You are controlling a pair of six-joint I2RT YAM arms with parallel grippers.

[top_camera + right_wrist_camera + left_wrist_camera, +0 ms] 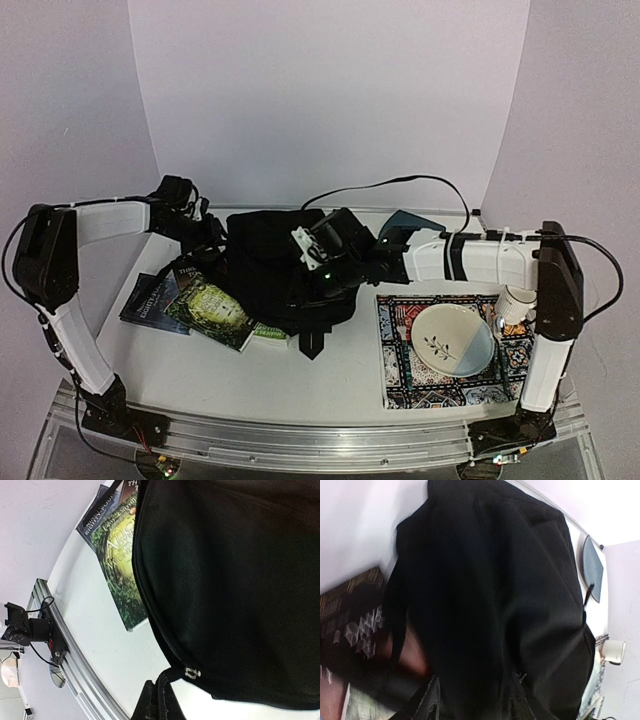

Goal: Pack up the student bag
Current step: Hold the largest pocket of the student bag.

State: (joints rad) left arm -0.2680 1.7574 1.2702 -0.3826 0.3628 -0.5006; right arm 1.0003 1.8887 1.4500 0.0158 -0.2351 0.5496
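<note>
The student bag point(270, 260) is a large black fabric backpack lying in the middle of the table. It fills the left wrist view point(485, 580) and the right wrist view point(240, 580). My left gripper point(212, 236) is at the bag's left edge. Its fingers point(427, 700) stand partly apart with nothing clamped between them point(474, 700). My right gripper point(318, 262) is over the bag's front. In the right wrist view it point(159, 702) is shut on the black zipper pull strap point(175, 674) just beside the metal slider point(191, 672).
Books lie left of the bag, partly under it: a green one point(212, 308) point(122, 570) and a dark blue one point(150, 298). A patterned mat point(400, 385) at right holds a plate point(455, 338) and a cup point(517, 305). A blue-grey plate point(410, 222) lies behind the bag.
</note>
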